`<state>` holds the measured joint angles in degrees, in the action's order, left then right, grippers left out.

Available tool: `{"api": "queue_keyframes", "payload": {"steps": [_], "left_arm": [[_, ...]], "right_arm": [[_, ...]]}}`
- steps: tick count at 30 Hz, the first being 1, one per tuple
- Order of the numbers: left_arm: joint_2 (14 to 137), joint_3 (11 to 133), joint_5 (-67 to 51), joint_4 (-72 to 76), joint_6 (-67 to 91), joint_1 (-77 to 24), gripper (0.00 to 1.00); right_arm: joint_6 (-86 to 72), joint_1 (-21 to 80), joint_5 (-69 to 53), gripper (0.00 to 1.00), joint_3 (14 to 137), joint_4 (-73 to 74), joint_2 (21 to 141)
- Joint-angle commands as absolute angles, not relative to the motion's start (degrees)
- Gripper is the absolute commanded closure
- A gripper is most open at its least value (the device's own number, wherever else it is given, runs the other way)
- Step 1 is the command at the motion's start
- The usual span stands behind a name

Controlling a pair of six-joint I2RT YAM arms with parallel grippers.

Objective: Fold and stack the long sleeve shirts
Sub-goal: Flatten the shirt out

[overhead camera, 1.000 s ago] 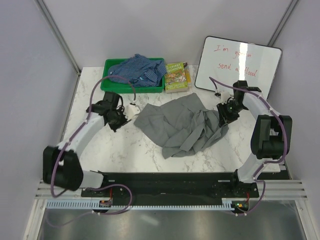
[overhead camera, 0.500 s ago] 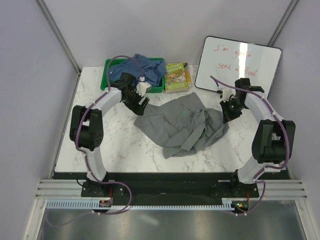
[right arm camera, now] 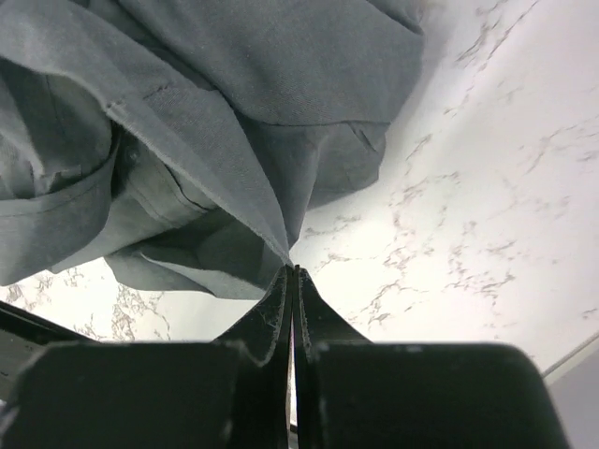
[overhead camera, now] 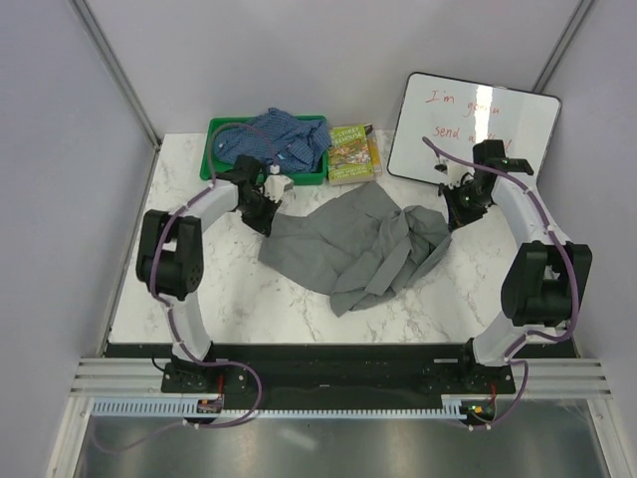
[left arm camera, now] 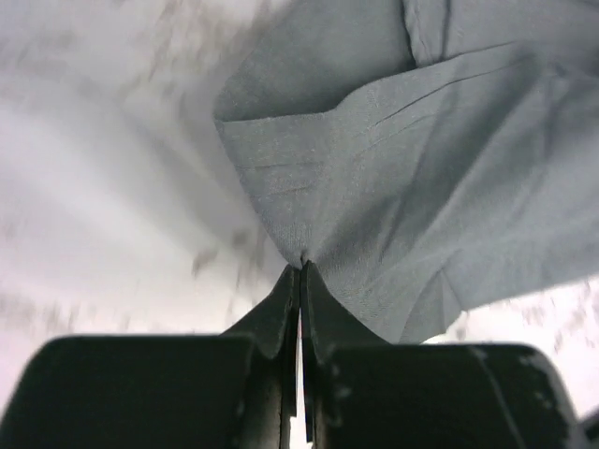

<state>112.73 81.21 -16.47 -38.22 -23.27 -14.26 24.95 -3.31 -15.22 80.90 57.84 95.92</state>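
Observation:
The grey long sleeve shirt (overhead camera: 353, 244) lies crumpled on the marble table's middle. My left gripper (overhead camera: 265, 211) is shut on its left edge; in the left wrist view the cloth (left arm camera: 374, 187) runs into the closed tips (left arm camera: 301, 267). My right gripper (overhead camera: 453, 214) is shut on the shirt's right edge; in the right wrist view the grey cloth (right arm camera: 187, 122) hangs from the closed tips (right arm camera: 293, 269) above the table. The blue checked shirt (overhead camera: 279, 137) lies bunched in the green tray (overhead camera: 214, 164) at the back left.
A yellow-green book (overhead camera: 351, 152) lies right of the tray. A whiteboard (overhead camera: 473, 124) with red writing leans at the back right. Grey walls close in the table on three sides.
My left gripper swung from the table's left to the shirt's left edge and closed on it. My right gripper moved up and slightly back with the cloth.

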Motion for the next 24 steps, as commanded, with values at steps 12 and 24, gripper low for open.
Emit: {"api": "queue_keyframes", "payload": {"steps": [12, 24], "left_arm": [[60.3, 71.0, -26.6, -74.2, -49.8, -28.0, 0.98], [76.5, 96.0, -45.3, -68.6, -30.5, -53.5, 0.98]], "right_arm": [[28.6, -1.9, -8.6, 1.0, 103.3, 58.9, 100.5], [31.1, -2.5, -7.3, 0.56, 98.7, 59.0, 100.7]]}}
